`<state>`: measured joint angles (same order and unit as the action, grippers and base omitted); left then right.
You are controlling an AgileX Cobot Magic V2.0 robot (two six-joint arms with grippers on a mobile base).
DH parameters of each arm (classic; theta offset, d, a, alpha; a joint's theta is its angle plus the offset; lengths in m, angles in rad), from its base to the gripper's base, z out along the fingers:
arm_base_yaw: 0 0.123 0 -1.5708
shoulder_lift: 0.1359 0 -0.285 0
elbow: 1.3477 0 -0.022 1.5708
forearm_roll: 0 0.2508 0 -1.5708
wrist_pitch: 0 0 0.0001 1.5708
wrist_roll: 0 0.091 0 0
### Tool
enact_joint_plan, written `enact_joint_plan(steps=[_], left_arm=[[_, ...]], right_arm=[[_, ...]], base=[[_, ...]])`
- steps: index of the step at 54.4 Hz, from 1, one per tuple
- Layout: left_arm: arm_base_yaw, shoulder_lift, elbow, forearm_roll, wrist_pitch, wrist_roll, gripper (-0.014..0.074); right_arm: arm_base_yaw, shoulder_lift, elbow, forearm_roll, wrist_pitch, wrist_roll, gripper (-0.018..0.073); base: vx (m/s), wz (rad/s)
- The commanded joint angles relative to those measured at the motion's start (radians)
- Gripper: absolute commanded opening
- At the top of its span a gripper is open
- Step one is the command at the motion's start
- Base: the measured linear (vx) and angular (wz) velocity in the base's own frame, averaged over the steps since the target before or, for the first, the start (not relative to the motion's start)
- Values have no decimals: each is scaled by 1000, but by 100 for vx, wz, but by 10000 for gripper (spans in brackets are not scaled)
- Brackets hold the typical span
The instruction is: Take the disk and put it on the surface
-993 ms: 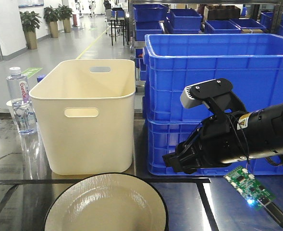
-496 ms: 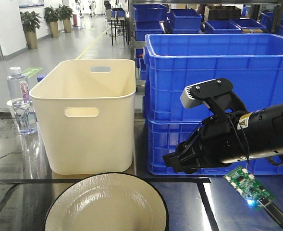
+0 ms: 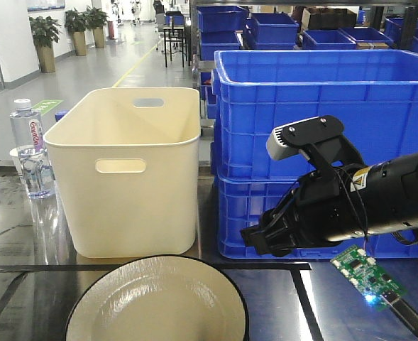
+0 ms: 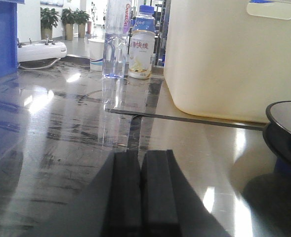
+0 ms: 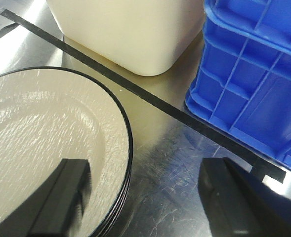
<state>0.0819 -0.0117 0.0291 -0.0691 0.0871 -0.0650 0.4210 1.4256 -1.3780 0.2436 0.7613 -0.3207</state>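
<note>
Round cream disk (image 3: 157, 302), ridged, black-rimmed, on glossy grey surface (image 3: 24, 298)

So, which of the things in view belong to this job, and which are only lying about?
Belonging to the job:
- cream round plate with black rim
- dark glossy tabletop with black tape lines
- right gripper, fingers open beside the plate's rim

Only lying about:
- cream plastic tub
- blue plastic crates
- clear water bottle
- green circuit board

disk (image 3: 156, 302) before bin (image 3: 127, 170), crates (image 3: 322, 149) right of bin
</note>
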Motion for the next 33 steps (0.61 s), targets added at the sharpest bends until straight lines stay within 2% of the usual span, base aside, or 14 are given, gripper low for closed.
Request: enact_joint_plan(steps=[1, 22, 33], left_arm=[[0, -5, -18, 6, -74, -7, -9], [0, -5, -18, 6, -74, -7, -8], [0, -5, -18, 6, -74, -7, -8]], right_arm=[[-4, -32, -30, 8, -64, -2, 508], [-4, -32, -30, 8, -64, -2, 508], [-4, -32, -30, -36, -65, -9, 508]], base=[[0, 0], [0, 0], [0, 0]])
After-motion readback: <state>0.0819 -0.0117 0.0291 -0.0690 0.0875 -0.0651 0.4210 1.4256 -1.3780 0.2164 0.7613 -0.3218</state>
